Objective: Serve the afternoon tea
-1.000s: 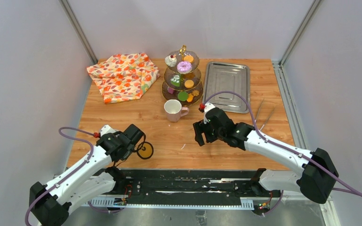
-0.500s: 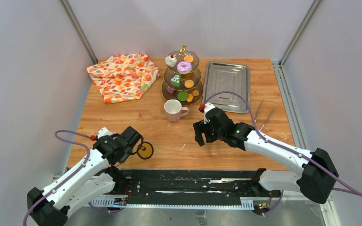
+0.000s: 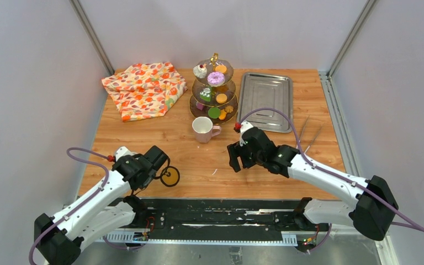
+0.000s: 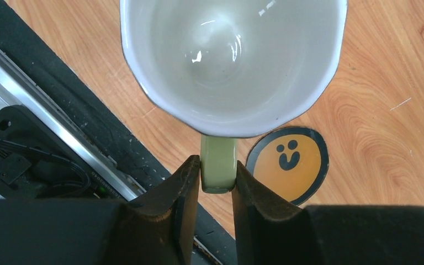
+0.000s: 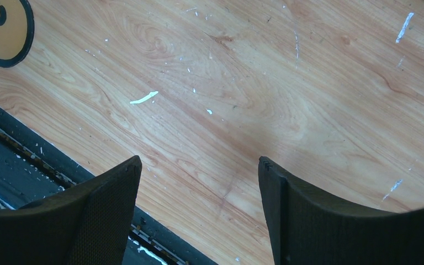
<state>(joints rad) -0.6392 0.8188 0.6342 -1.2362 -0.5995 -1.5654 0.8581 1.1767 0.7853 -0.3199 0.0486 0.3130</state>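
Wooden table (image 3: 265, 160), grey walls. Left gripper (image 4: 217, 182) pinches the handle of the yellow-green mug (image 4: 232, 61), well in front-left of the three-tier stand (image 3: 214, 88), by a smiley coaster (image 4: 290, 160). Pink mug (image 3: 202, 128) just in front of stand. Right gripper (image 5: 199, 176) wide apart, empty, front-right of stand.

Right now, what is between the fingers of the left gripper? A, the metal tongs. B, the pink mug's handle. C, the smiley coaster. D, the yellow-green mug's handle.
D: in the left wrist view the yellow-green mug has its handle between the fingers of the left gripper, with the orange smiley coaster lying beside it; the pink mug stands well away from that gripper.
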